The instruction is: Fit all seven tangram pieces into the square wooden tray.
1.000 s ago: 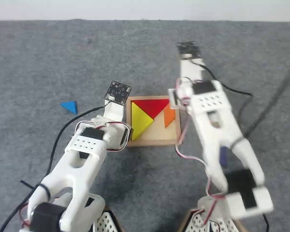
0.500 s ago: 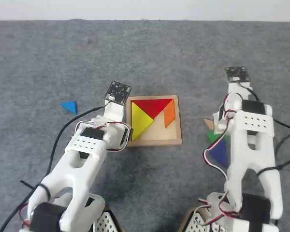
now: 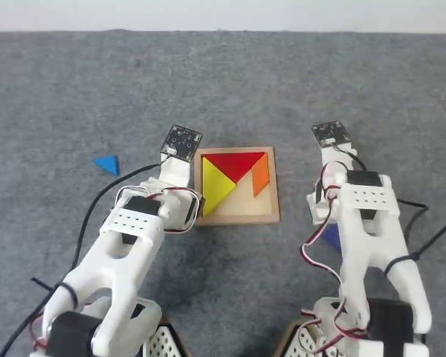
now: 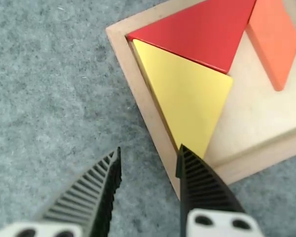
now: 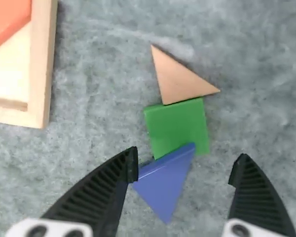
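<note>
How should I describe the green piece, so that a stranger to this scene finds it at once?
Start at the wooden tray; beside it, on the grey mat, three loose pieces lie clustered. The green piece is the middle one, between a tan triangle and a dark blue triangle, and the only square.

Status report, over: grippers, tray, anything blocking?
Left gripper open by wooden tray. Right gripper open over blue triangle. Inside: red triangle, yellow triangle, orange parallelogram. Nothing blocking.
</note>
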Controlling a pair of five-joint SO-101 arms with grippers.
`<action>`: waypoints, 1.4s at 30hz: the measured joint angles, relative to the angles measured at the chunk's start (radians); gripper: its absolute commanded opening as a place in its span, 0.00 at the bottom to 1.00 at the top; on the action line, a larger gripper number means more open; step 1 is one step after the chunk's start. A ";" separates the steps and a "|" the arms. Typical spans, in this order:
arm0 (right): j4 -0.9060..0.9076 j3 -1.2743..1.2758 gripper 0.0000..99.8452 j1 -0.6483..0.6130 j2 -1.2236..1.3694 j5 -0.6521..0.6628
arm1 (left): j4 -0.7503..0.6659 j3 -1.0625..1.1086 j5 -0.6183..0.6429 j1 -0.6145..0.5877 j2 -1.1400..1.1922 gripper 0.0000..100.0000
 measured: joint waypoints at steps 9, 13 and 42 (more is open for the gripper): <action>-0.077 -0.063 0.31 0.000 0.017 0.063 | 0.000 0.000 0.000 0.000 0.000 0.18; -0.077 -0.184 0.31 -0.011 0.152 0.144 | 0.000 0.000 0.000 0.000 0.000 0.18; -0.025 -0.427 0.08 -0.003 0.528 0.384 | 0.000 0.000 0.000 0.000 0.000 0.18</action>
